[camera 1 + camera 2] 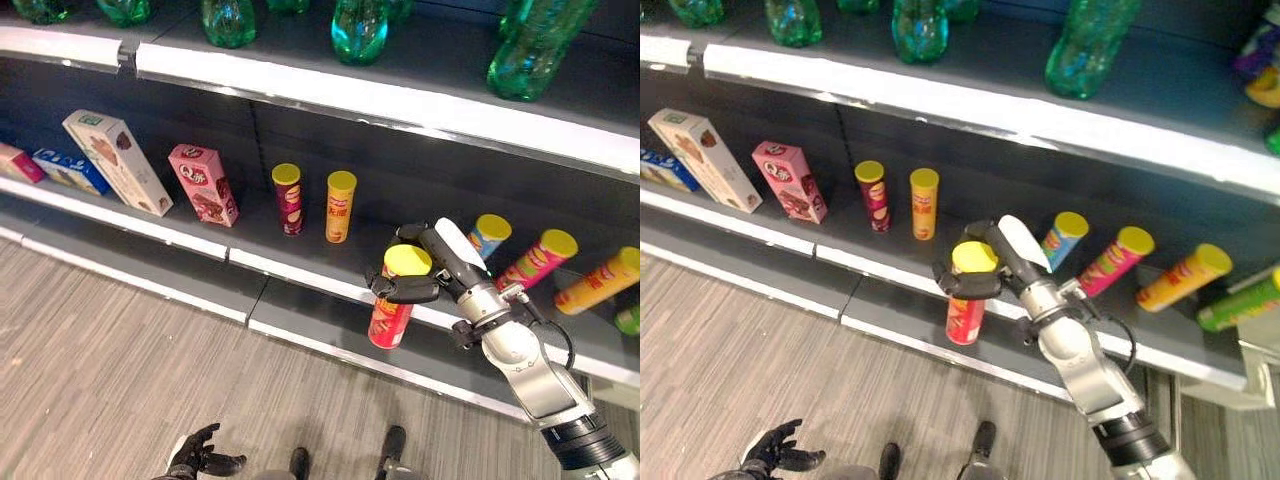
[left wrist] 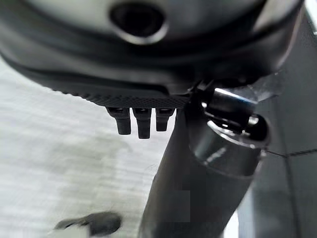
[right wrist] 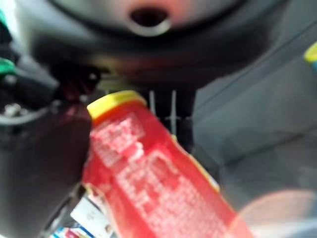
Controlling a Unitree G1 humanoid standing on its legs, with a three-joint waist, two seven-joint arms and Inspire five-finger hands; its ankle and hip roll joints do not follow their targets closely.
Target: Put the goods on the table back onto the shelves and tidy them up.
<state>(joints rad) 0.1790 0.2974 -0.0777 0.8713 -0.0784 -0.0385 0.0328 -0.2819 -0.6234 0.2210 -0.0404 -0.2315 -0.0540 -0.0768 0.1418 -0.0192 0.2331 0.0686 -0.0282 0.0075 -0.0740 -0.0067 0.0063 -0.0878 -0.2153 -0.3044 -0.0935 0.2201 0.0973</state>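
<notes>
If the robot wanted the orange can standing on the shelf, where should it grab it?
Probably round the middle of the orange can, coming from the front, open side of the shelf. It stands upright, a narrow round tube, so fingers and thumb could wrap its sides. The purple can stands close on its left, so a front approach looks safest. The right robot hand already holds the red can.

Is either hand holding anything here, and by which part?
The right hand grips the red chip can near its yellow lid. The left hand holds nothing.
</notes>
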